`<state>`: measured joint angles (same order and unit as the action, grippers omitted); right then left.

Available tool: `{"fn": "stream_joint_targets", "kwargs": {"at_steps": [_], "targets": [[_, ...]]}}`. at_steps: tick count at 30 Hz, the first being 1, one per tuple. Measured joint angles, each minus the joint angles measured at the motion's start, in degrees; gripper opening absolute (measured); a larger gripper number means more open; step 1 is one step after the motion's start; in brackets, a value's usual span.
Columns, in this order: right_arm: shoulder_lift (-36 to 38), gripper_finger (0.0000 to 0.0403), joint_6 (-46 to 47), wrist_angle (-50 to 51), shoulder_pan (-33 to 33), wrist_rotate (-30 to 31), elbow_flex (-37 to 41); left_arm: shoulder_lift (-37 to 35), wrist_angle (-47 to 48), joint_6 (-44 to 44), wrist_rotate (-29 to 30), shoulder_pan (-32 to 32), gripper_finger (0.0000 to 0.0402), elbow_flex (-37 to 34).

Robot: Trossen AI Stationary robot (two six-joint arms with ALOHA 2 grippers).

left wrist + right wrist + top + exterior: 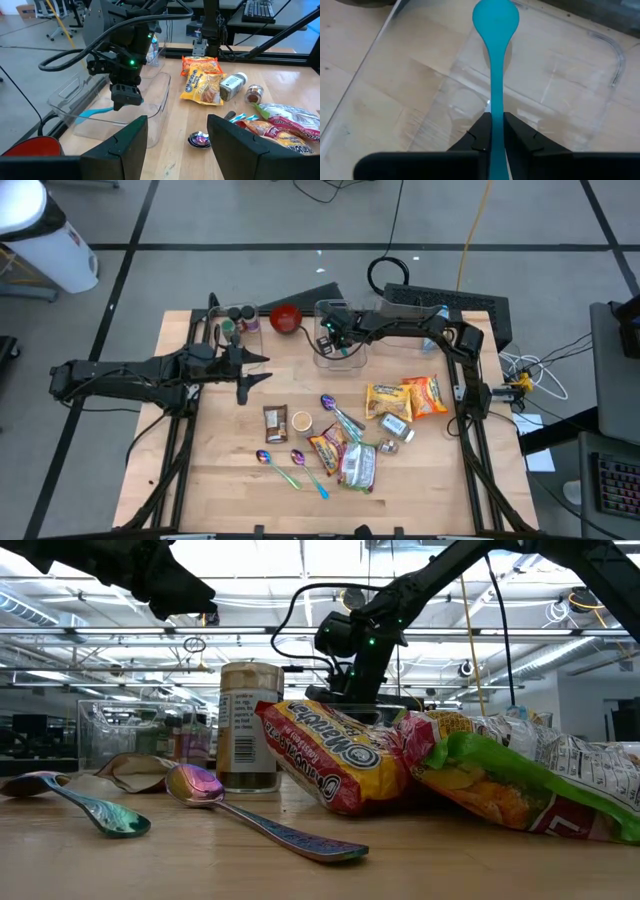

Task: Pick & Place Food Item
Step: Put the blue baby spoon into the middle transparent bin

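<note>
My right gripper (331, 332) hangs over the clear plastic container (343, 348) at the table's far middle, shut on a blue plastic spoon (494, 60). The spoon's bowl (495, 18) points away from the fingers, inside the container's walls. In the left wrist view the spoon (93, 114) slants down from the right gripper (125, 100) into the container (150, 107). Whether the bowl touches the floor I cannot tell. My left gripper (180, 145) waits open at the table's left (250, 376), holding nothing. Food packets (405, 398) lie on the table's right half. My right gripper pinches the blue spoon's handle (493, 131) between its two fingers, which come slanting down from above and lie along the handle's sides. The spoon sticks out forward past the fingertips, its bowl lower than the handle.
A red bowl (286, 318) and a second clear container (236, 320) stand at the far left. Ramen packets, snack bags (352, 460), small jars (394, 426) and iridescent spoons (335, 412) lie scattered across the table's middle and near right.
</note>
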<state>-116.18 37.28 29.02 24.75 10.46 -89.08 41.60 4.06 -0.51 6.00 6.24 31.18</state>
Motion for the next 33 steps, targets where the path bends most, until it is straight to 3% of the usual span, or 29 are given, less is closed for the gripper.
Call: {"fn": "stream_joint_targets", "kwargs": {"at_steps": [33], "targets": [[-1.8,0.0015,-0.6,-0.2,0.3,1.3,0.0,0.0,-0.1,0.2,0.1,0.1,0.0214,0.0]]}}
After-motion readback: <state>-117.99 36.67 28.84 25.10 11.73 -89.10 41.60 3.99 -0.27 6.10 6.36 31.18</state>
